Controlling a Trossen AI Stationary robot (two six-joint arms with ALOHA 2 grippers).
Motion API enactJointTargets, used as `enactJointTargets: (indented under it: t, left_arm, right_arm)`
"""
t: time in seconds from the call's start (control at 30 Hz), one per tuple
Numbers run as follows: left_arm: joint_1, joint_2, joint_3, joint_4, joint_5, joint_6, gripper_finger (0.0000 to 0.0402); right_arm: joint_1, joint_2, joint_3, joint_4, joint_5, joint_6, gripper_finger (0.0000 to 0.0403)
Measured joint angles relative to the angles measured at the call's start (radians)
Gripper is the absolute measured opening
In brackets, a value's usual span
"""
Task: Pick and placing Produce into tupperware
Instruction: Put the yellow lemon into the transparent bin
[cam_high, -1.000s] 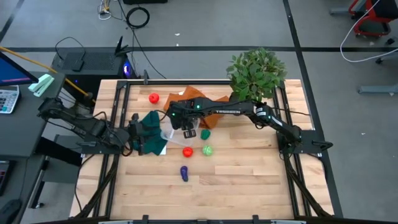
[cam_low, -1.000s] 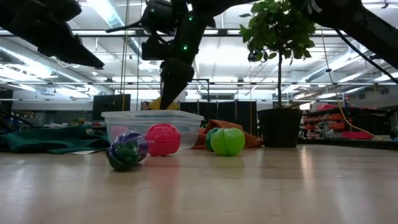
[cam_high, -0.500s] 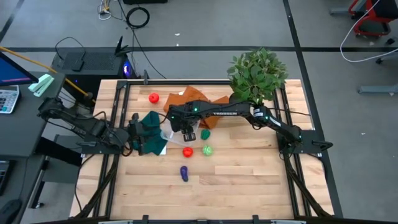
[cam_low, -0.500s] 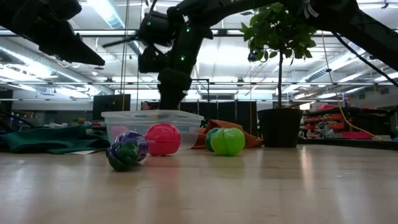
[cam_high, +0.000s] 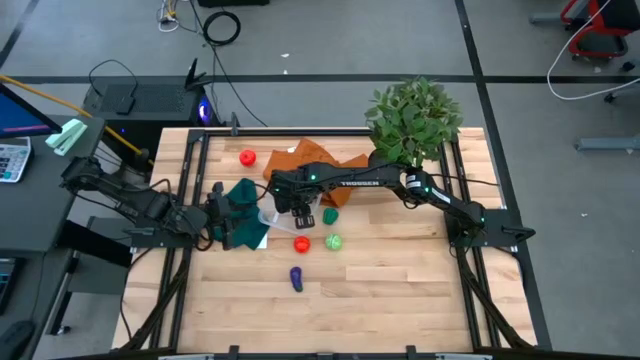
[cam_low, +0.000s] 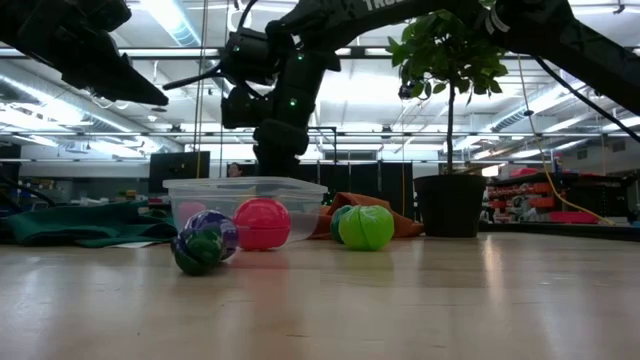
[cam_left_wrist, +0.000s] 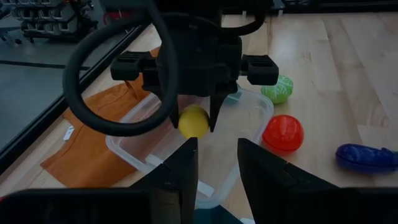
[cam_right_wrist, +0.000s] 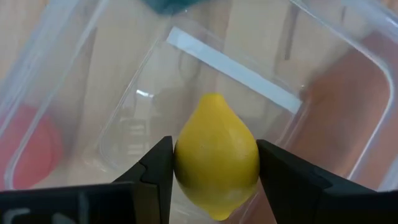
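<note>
Right hand (cam_right_wrist: 214, 174): clamped on yellow toy lemon (cam_right_wrist: 216, 163), poised inside clear squarish plastic tupperware box (cam_left_wrist: 252, 118). Left hand (cam_left_wrist: 214, 165): fingers slightly apart, empty, beside box on wooden surface (cam_high: 400, 280)

Tupperware (cam_low: 245, 205) contents perhaps hidden

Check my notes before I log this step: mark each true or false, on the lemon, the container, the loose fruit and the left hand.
1. The right hand holds the yellow lemon. True.
2. The lemon lies on the orange cloth. False: it hangs over the clear container.
3. The purple piece is inside the container. False: it lies on the table.
4. The left hand holds nothing. True.
</note>
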Motion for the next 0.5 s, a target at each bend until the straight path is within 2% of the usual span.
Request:
enactJointTargets:
  t: [0.5]
  left_arm:
    - [0.000, 0.000, 0.000, -0.066, 0.022, -0.074, 0.0114]
  right_arm:
    - [-0.004, 0.000, 0.000, 0.001, 0.000, 0.002, 0.0156]
